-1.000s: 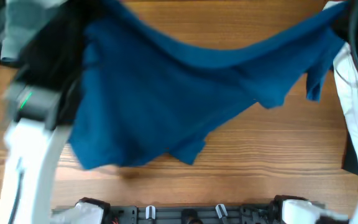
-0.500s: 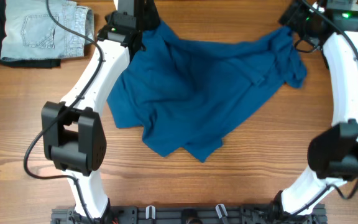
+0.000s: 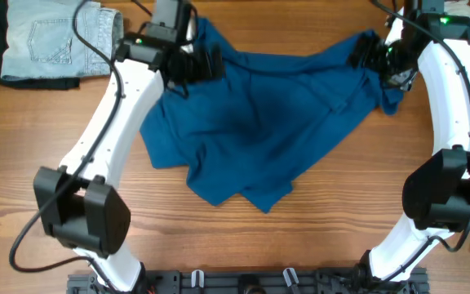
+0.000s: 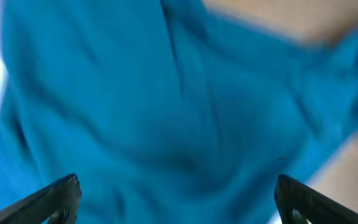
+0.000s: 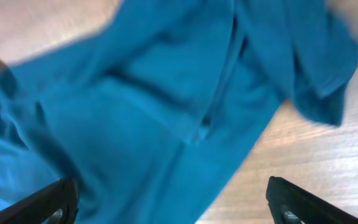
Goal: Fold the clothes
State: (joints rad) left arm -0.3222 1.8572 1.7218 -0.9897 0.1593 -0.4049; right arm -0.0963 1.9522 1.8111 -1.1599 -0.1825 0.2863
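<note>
Two tools stand released: left tool (image 4: pixel 178 202) and right tool (image 5: pixel 166 202), jaws wide, over the crumpled blue top (image 3: pixel 259 122) on the worktop (image 3: pixel 341 220).

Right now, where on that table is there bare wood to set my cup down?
Bare table lies in front, between the near edge of the blue top and the arm bases, and at the far edge between the left gripper and right gripper. Crowded: the far left corner, where the denim piece sits beside the left arm.

Blue top (image 3: pixel 259 131), denim (image 3: pixel 47 37) on wooden table (image 3: pixel 341 212)
</note>
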